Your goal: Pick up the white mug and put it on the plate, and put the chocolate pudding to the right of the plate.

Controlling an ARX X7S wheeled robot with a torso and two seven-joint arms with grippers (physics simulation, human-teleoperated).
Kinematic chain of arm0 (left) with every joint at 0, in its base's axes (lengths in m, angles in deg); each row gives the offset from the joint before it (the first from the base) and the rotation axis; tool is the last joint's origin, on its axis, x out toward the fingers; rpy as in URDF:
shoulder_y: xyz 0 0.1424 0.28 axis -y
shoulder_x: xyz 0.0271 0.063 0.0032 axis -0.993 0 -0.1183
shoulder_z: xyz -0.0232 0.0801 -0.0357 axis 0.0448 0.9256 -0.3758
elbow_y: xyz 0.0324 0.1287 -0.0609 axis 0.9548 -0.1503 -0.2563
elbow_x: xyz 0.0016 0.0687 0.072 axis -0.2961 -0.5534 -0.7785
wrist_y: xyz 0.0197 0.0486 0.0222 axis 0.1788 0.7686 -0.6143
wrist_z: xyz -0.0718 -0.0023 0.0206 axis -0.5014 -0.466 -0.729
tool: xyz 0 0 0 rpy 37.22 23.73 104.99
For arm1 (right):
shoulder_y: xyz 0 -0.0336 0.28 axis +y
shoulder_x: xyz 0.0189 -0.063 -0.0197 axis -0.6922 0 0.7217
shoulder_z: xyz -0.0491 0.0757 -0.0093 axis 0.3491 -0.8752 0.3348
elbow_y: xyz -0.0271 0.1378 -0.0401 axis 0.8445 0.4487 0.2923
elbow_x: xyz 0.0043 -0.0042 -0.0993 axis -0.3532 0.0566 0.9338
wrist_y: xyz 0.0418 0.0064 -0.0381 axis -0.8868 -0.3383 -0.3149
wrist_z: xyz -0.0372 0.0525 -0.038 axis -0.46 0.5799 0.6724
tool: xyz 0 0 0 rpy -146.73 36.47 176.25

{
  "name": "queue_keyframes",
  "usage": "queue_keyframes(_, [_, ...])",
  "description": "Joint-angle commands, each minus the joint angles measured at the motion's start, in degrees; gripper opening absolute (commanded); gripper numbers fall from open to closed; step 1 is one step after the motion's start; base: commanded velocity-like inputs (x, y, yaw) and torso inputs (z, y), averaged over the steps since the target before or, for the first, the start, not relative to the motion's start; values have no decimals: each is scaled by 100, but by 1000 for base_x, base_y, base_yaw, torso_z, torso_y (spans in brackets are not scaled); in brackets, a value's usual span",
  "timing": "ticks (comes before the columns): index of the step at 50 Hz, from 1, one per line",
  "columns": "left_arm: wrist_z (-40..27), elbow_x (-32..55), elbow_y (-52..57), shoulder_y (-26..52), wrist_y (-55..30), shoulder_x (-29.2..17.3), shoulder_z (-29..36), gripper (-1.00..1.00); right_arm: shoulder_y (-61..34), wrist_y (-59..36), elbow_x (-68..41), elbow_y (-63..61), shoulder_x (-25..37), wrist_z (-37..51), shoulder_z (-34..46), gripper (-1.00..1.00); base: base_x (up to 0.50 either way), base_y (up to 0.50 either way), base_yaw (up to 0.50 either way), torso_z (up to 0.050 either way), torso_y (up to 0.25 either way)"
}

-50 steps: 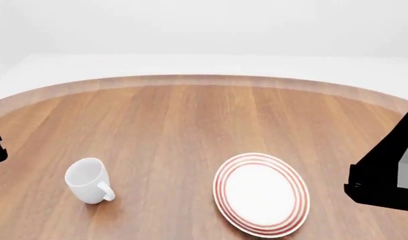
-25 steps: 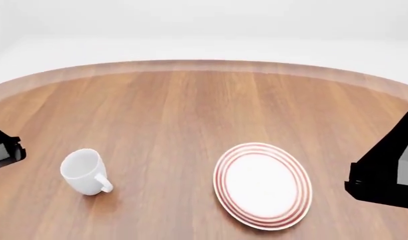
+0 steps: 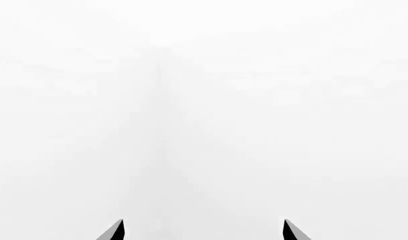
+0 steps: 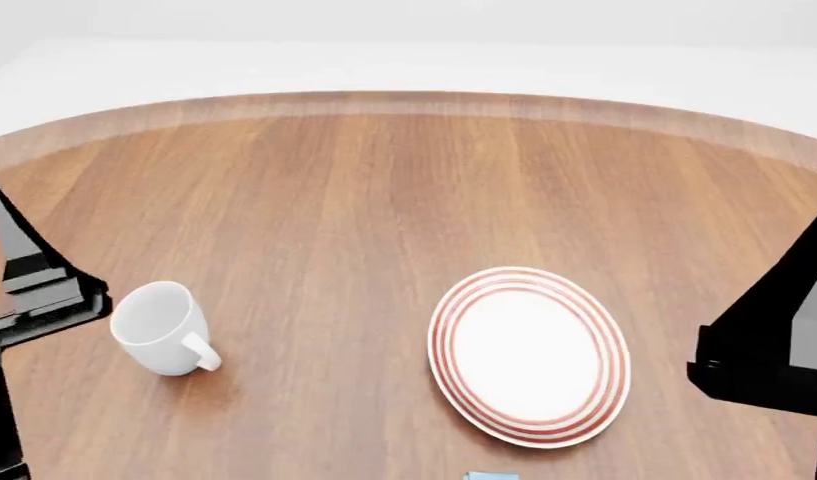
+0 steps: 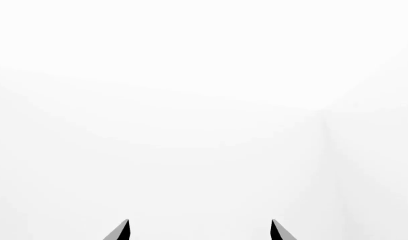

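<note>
The white mug (image 4: 161,328) stands on the wooden table (image 4: 328,210) at the left, its handle toward the near side. To its right lies the plate (image 4: 528,355), red-ringed, with nothing on it. A light blue sliver at the head view's near edge looks like the chocolate pudding (image 4: 491,476); the rest of it is out of view. My left gripper (image 3: 204,230) is open and faces only a white wall. My right gripper (image 5: 200,230) is open too, with nothing between its fingertips. Neither gripper's fingers show in the head view.
Black parts of my left arm (image 4: 41,290) stand just left of the mug. My right arm (image 4: 768,350) fills the right edge, beside the plate. The table's curved far edge (image 4: 408,100) borders a white floor and wall.
The head view has tilted down, so the table's far edge, mug and plate sit higher in the picture. My left arm has come further in beside the mug. The blue sliver has appeared.
</note>
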State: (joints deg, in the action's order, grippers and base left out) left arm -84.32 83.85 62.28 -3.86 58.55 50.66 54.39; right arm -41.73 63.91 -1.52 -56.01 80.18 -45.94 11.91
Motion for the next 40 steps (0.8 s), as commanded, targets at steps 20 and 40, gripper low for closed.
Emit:
queue_keyframes(20, [-930, 1148, 454, 1359, -4043, 909, 422, 100, -8, -83, 34, -19, -36, -29, -70, 100, 0, 0, 0, 0, 0])
queue_keyframes(40, [-2166, 1048, -326, 2320, -5400, 1622, 1323, 100, 44, -31, 10, -17, -1, 10, -68, 100, 0, 0, 0, 0, 0])
